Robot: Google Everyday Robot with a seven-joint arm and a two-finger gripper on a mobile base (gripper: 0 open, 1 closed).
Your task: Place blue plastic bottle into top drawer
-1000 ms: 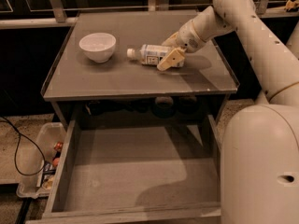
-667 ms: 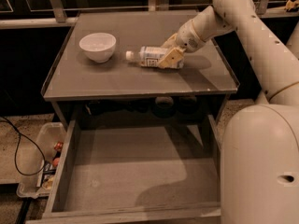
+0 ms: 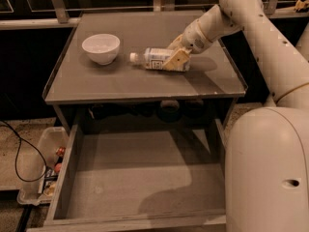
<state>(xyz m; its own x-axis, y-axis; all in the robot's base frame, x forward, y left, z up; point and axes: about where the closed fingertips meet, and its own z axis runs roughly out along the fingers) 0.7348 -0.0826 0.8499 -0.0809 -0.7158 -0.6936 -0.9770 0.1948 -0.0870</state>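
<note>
The blue plastic bottle lies on its side on the grey cabinet top, its white cap pointing left toward the white bowl. My gripper reaches in from the right and is shut on the bottle's base end. One tan finger lies across the near side of the bottle, and the other is hidden behind it. The bottle still rests on the top. The top drawer is pulled out below the cabinet front, and its flat bottom is bare.
My white arm and base fill the right side. A small clear bin of clutter and a black cable lie on the floor to the left of the drawer. A rail runs behind the cabinet.
The gripper has closed in on the bottle's base end. The bottle has hardly moved. The bowl and the drawer are unchanged.
</note>
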